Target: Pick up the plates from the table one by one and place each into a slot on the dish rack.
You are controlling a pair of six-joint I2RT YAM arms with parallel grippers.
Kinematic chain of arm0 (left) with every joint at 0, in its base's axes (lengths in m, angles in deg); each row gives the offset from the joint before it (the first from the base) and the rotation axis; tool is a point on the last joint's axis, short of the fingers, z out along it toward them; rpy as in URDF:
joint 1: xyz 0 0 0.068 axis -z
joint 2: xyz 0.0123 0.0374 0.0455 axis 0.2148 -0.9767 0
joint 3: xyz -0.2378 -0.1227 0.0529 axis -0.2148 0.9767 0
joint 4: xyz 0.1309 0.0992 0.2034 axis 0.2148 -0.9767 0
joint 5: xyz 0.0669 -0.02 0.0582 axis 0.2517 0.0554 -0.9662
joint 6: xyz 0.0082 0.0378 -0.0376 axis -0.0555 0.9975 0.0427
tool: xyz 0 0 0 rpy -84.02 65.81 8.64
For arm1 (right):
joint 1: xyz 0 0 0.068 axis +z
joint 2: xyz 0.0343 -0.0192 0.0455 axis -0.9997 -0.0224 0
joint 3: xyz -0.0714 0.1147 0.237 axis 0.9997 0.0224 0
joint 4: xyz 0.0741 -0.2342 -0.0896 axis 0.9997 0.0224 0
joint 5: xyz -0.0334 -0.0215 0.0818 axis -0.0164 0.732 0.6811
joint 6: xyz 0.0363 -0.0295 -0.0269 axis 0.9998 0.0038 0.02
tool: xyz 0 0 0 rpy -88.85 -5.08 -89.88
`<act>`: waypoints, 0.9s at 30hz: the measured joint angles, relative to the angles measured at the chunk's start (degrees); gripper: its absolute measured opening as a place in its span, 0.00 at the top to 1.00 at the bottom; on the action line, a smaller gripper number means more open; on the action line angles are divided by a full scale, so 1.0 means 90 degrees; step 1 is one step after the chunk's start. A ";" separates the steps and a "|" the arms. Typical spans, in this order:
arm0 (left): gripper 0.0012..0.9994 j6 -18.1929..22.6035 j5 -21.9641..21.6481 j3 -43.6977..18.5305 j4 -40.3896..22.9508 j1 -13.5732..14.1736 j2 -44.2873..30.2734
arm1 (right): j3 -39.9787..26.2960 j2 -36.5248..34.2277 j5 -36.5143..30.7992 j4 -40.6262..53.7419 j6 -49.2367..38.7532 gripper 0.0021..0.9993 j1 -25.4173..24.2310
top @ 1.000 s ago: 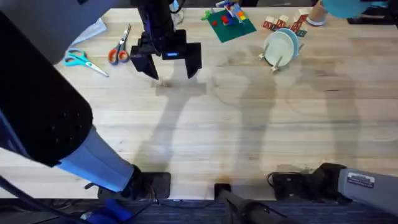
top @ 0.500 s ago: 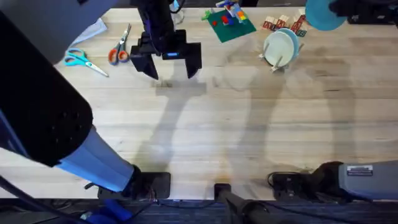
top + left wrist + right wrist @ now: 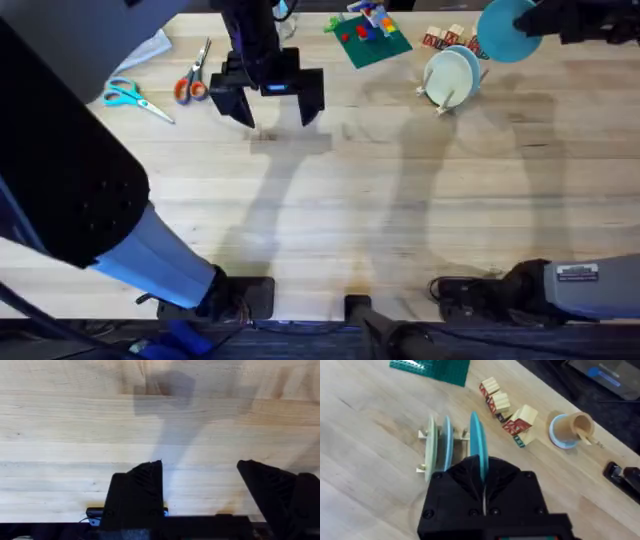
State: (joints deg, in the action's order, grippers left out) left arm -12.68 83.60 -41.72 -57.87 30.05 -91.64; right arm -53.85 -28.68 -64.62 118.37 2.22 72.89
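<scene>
A: Overhead, where are the arms?

B: The left arm enters at the top edge near the middle, dark; its left claw (image 3: pixel 268 108) hangs above bare wood near the orange-handled scissors (image 3: pixel 192 80). The right arm enters at the upper right edge, with the right claw (image 3: pixel 535 20) above the far end of the counter.

A: And the claws themselves?

B: The left claw's fingers (image 3: pixel 142 490) stand wide apart with nothing between them. The right claw (image 3: pixel 483 479) is clamped on the rim of the teal plate (image 3: pixel 477 445), held on edge in the air, just beside the dish rack (image 3: pixel 425 452).

A: Where is the other plate?

B: The light-blue plate (image 3: pixel 447 442) stands upright in the dish rack (image 3: pixel 440 95) next to a cream plate (image 3: pixel 431 447).

A: Any readable writing?

B: The wooden blocks (image 3: pixel 512 417) carry red markings and the arm housing (image 3: pixel 580 290) bears a white label, both too small to read.
</scene>
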 joint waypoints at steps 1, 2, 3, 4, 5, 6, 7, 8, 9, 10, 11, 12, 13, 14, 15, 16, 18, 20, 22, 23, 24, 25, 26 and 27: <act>0.09 0.0000 0.0000 0.0000 -0.0002 0.0000 0.0000 | 0.0000 -0.0007 0.0000 0.0022 0.0011 0.97 0.0003; 0.09 0.0000 0.0000 0.0000 -0.0002 0.0000 -0.0001 | 0.0000 -0.0013 -0.0001 0.0032 0.0023 0.97 0.0006; 0.09 0.0000 0.0000 0.0000 -0.0002 0.0000 -0.0002 | 0.0000 -0.0034 -0.0002 0.0040 0.0032 0.97 0.0006; 0.09 0.0000 0.0000 0.0000 0.0000 0.0000 -0.0002 | 0.0000 -0.0055 -0.0002 0.0039 0.0042 0.97 0.0006; 0.09 0.0000 0.0000 0.0000 -0.0002 0.0000 -0.0002 | 0.0000 -0.0084 -0.0002 0.0041 0.0046 0.97 0.0006; 0.09 0.0000 0.0000 0.0000 0.0000 0.0000 -0.0002 | 0.0000 -0.0115 -0.0002 0.0044 0.0047 0.97 0.0006; 0.09 0.0000 0.0000 0.0000 -0.0002 0.0000 -0.0002 | 0.0000 -0.0146 -0.0002 0.0046 0.0047 0.97 0.0006; 0.09 0.0000 0.0000 0.0000 0.0000 0.0000 -0.0002 | 0.0000 -0.0175 -0.0002 0.0051 0.0047 0.97 0.0006; 0.09 0.0000 0.0000 0.0000 0.0000 0.0000 -0.0002 | 0.0000 -0.0202 -0.0002 0.0054 0.0047 0.97 0.0006; 0.09 0.0000 0.0000 0.0000 -0.0002 0.0000 -0.0001 | 0.0000 -0.0221 -0.0002 0.0058 0.0047 0.97 0.0006; 0.09 0.0000 0.0000 0.0000 -0.0002 0.0000 -0.0002 | 0.0000 -0.0237 -0.0002 0.0063 0.0047 0.97 0.0006; 0.09 0.0000 0.0000 0.0000 0.0000 0.0000 -0.0002 | 0.0000 -0.0250 -0.0002 0.0066 0.0047 0.97 0.0006; 0.09 0.0000 0.0000 0.0000 -0.0001 0.0000 -0.0001 | 0.0000 -0.0260 -0.0002 0.0066 0.0047 0.97 0.0006; 0.09 0.0000 0.0000 0.0000 0.0000 0.0000 -0.0002 | 0.0000 -0.0269 -0.0002 0.0065 0.0048 0.97 0.0006; 0.09 0.0000 0.0000 0.0000 -0.0002 0.0000 -0.0002 | 0.0000 -0.0274 -0.0002 0.0061 0.0047 0.97 0.0006; 0.09 0.0000 0.0000 0.0000 0.0000 0.0000 -0.0002 | 0.0000 -0.0288 -0.0002 0.0059 0.0047 0.97 0.0006; 0.09 0.0000 0.0000 0.0000 -0.0002 0.0000 -0.0002 | 0.0000 -0.0330 -0.0002 0.0049 0.0047 0.97 0.0006; 0.09 0.0000 0.0000 0.0000 -0.0002 0.0000 -0.0002 | 0.0000 -0.0395 -0.0002 0.0021 0.0047 0.97 0.0006; 0.09 0.0000 0.0000 0.0000 -0.0002 0.0000 -0.0002 | 0.0000 -0.0461 -0.0002 0.0015 0.0047 0.97 0.0006; 0.09 0.0000 0.0000 0.0000 -0.0002 0.0000 -0.0002 | 0.0000 -0.0501 -0.0002 0.0006 0.0047 0.97 0.0006; 0.09 0.0000 0.0000 0.0000 -0.0001 0.0000 -0.0001 | 0.0000 -0.0538 -0.0002 -0.0018 0.0047 0.97 0.0006; 0.09 0.0000 0.0000 0.0000 -0.0002 0.0000 -0.0001 | 0.0000 -0.0574 -0.0002 -0.0045 0.0047 0.97 0.0006; 0.09 0.0000 0.0000 0.0000 -0.0002 0.0000 0.0000 | 0.0000 -0.0610 -0.0002 -0.0061 0.0047 0.97 0.0006; 0.09 0.0000 0.0000 0.0000 -0.0001 0.0000 -0.0002 | 0.0000 -0.0638 -0.0002 -0.0077 0.0047 0.97 0.0006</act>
State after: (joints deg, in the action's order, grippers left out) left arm -12.68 83.60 -41.72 -57.88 30.05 -91.66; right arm -53.85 -34.42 -64.64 117.68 2.64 72.95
